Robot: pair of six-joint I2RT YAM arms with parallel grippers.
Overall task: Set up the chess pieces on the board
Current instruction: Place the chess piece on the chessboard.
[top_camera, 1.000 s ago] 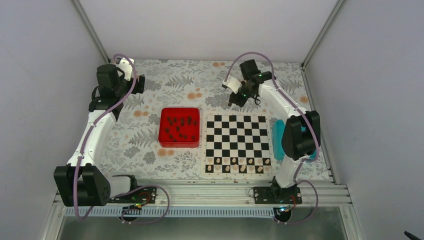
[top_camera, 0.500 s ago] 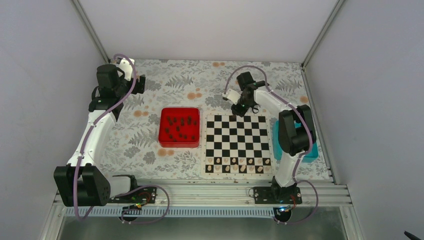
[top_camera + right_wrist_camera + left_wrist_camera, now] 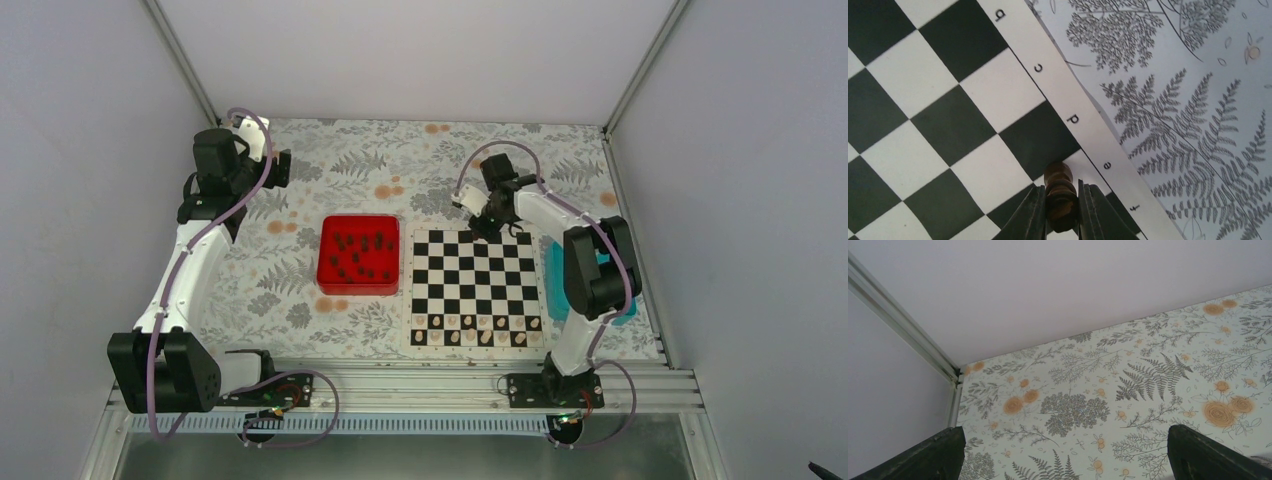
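The board [image 3: 474, 287] lies right of centre, black and white squares with a pale lettered border [image 3: 1083, 135]. Several dark chess pieces [image 3: 360, 255] lie in the red tray [image 3: 328, 282]. My right gripper [image 3: 487, 226] hangs over the board's far edge, shut on a dark brown chess piece [image 3: 1060, 192]; the piece points down over the squares by letters d and e. My left gripper [image 3: 282, 168] is at the far left, away from the board; its fingers [image 3: 933, 455] stand wide apart with nothing between them.
Pale tan pieces [image 3: 480, 330] stand in the board's near rows. A teal tray [image 3: 556, 285] lies right of the board, partly behind my right arm. Flowered cloth [image 3: 390, 160] covers the table. White walls close in the far and side edges.
My right gripper has come down and toward me with the dark piece, from beyond the board's far edge to over its far row. The left arm has not moved.
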